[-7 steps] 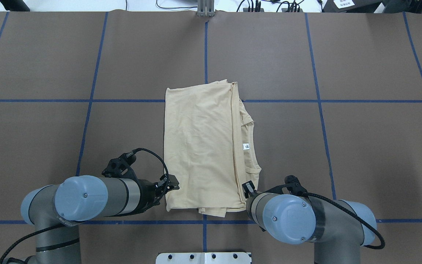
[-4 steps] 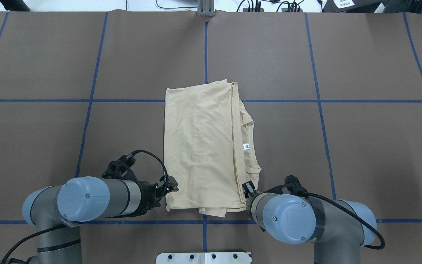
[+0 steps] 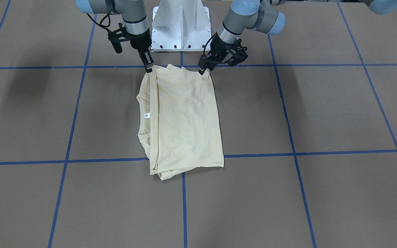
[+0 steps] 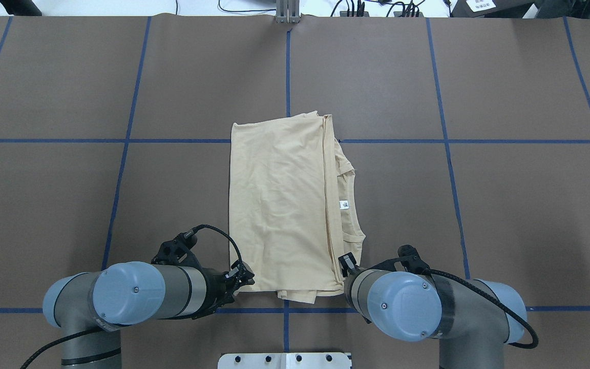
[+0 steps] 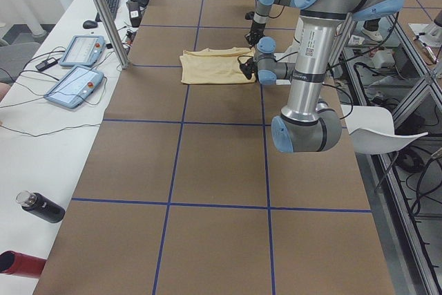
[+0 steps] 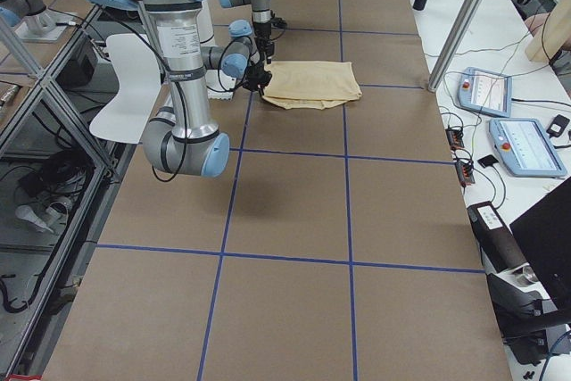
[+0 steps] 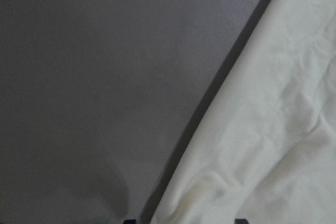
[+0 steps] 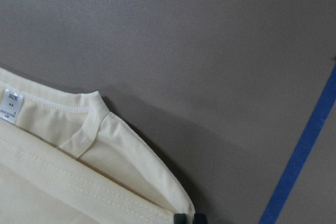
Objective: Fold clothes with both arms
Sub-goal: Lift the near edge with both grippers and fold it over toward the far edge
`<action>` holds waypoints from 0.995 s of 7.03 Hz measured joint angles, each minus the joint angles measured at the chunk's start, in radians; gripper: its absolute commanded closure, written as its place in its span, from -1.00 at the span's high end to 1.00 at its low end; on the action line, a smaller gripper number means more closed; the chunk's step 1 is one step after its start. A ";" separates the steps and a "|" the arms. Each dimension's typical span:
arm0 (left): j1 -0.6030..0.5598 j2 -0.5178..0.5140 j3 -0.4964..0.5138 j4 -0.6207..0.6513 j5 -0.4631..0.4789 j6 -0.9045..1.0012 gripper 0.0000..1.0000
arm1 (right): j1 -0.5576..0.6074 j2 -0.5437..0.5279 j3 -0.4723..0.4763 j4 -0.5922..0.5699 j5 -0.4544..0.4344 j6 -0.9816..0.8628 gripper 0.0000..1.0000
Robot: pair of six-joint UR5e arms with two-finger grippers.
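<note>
**A:** Entry one, left gripper. Condition?

**B:** Spread wide, nothing held. The left wrist view shows its two tips at the bottom edge, well apart. The hem edge of the T-shirt runs down between them. In the overhead view it sits at the garment's lower-left corner, low to the table.

**A:** Entry two, right gripper?

**B:** The tips are nearly together at the bottom of the right wrist view, and the cloth corner runs straight into them. It appears clamped on that corner, though the contact itself is cut off by the frame edge. In the overhead view this is the garment's lower-right corner, below the collar.

**A:** Arms?

**B:** Left arm enters from the lower left of the overhead view and lies nearly level. Right arm enters from the lower right, its wrist over the corner it holds.

**A:** The garment itself?

**B:** One item, pale cream, folded lengthwise into a tall rectangle at frame centre. The collar and neck tag show along its right side. The top edge crosses the upper horizontal of the blue tape lines, and the bottom edge stops just short of the lower one. The surface is lightly creased and lying flat.

**A:** Surroundings and room?

**B:** Bare brown table lies to the left, to the right and above the garment in the overhead view. The white pedestal base stands between the arms, just behind the gripped edge. In the exterior left view, two handheld control panels lie on a white bench at the upper left, off the brown surface.
</note>
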 measured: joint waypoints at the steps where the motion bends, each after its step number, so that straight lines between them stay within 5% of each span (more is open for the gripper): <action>1: 0.004 0.002 0.000 0.000 0.001 -0.005 -0.59 | 0.000 0.000 0.000 -0.001 0.000 0.000 -1.00; 2: 0.005 0.006 0.000 0.000 0.001 -0.007 -1.00 | 0.000 0.000 0.000 -0.001 0.000 0.000 -1.00; 7: 0.005 0.015 -0.069 0.003 -0.026 -0.007 -1.00 | 0.001 0.000 0.043 -0.056 0.000 0.002 -1.00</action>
